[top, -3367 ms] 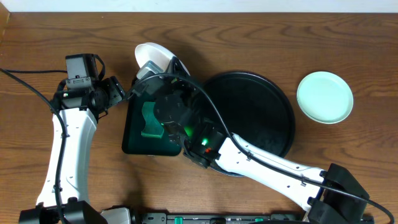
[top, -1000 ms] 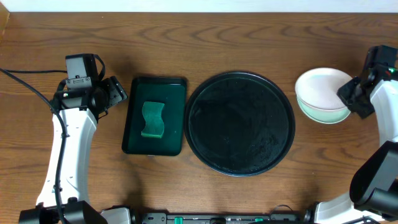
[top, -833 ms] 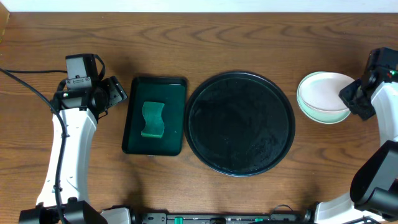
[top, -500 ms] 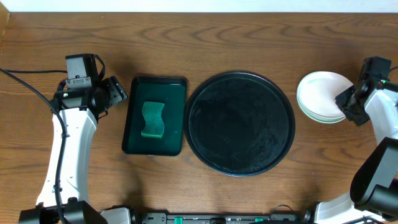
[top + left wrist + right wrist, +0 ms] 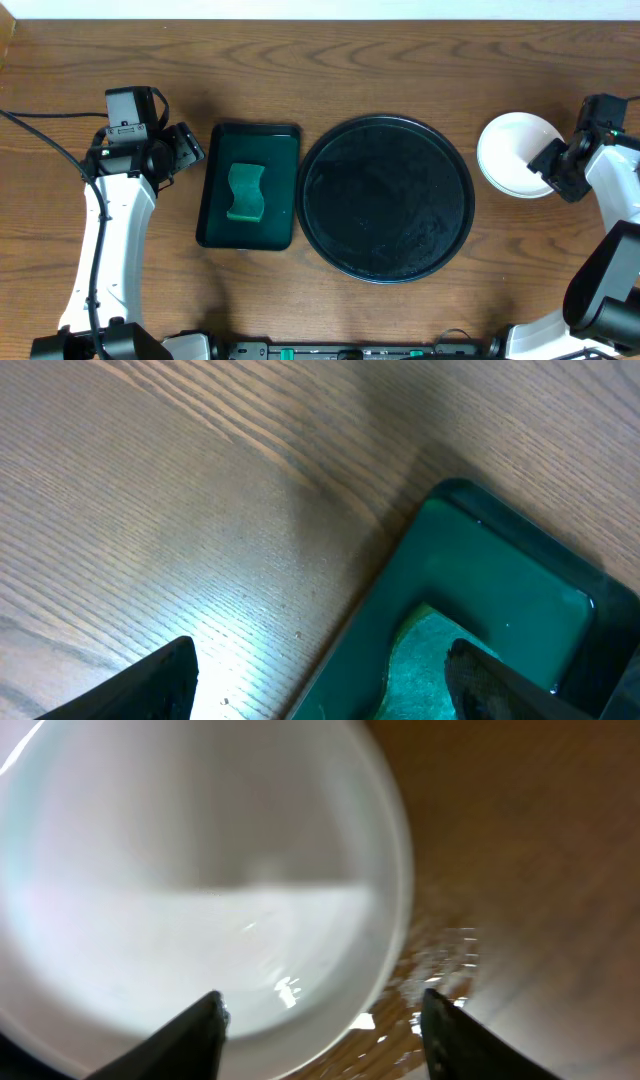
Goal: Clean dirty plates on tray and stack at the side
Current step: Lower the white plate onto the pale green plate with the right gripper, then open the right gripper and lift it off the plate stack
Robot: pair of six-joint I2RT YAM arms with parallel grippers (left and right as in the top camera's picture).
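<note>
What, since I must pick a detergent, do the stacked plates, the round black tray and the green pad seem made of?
Plates: glossy white, probably glazed ceramic or melamine, going by the sharp light reflections on the surface. Round black tray: shiny, likely plastic or lacquer, with a soft sheen across it. Green pad: matte and wavy-edged, apparently a foam sponge.

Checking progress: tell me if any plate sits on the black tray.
No, the tray shows only bare black surface; the plates sit stacked off to its right.
</note>
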